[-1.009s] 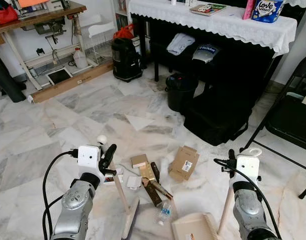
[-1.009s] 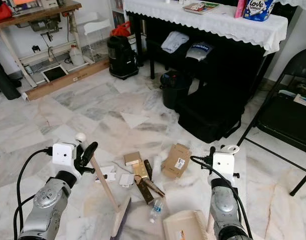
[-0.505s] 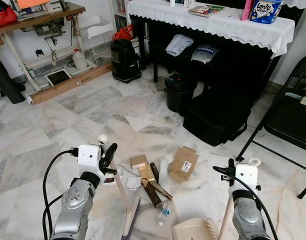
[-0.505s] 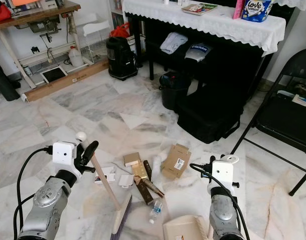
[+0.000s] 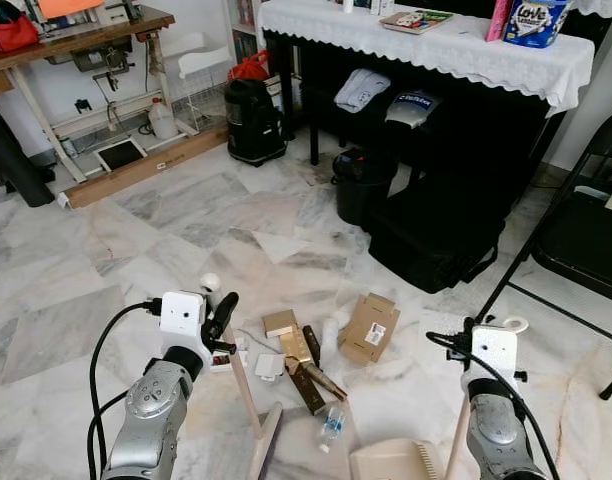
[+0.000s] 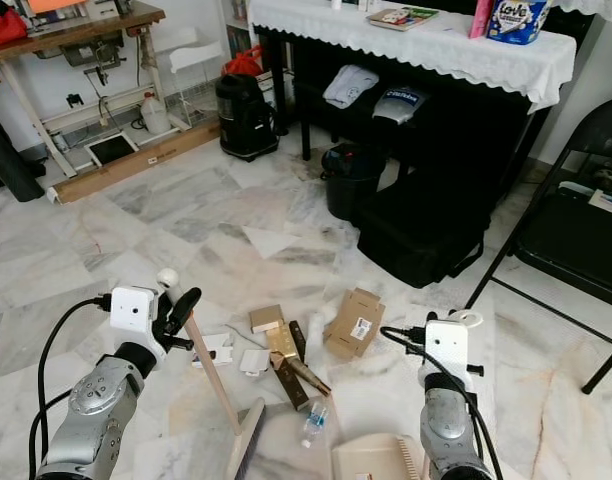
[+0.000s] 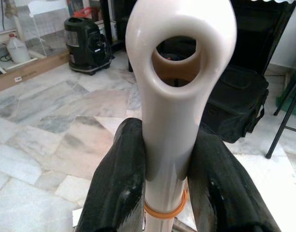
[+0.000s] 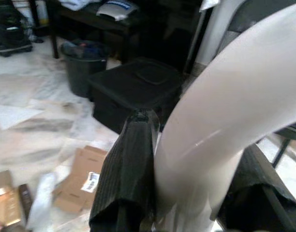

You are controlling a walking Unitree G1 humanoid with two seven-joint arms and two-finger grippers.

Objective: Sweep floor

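The left gripper [image 7: 166,179] clamped the cream plastic broom handle [image 5: 238,377] with a loop end, its brush on the white marble floor [image 5: 116,260] beside scattered cardboard boxes [image 5: 370,327]. The right gripper [image 8: 186,179] clasped the cream dustpan's [image 5: 396,462] handle, pan resting nearby.

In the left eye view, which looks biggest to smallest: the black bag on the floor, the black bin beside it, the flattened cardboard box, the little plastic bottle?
1. black bag
2. black bin
3. cardboard box
4. plastic bottle

The bottle lies nearest the camera yet looks smallest.

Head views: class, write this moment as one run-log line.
left gripper: shut on cream broom handle | right gripper: shut on cream dustpan handle | litter: brown cardboard box, clear plastic bottle on marble floor
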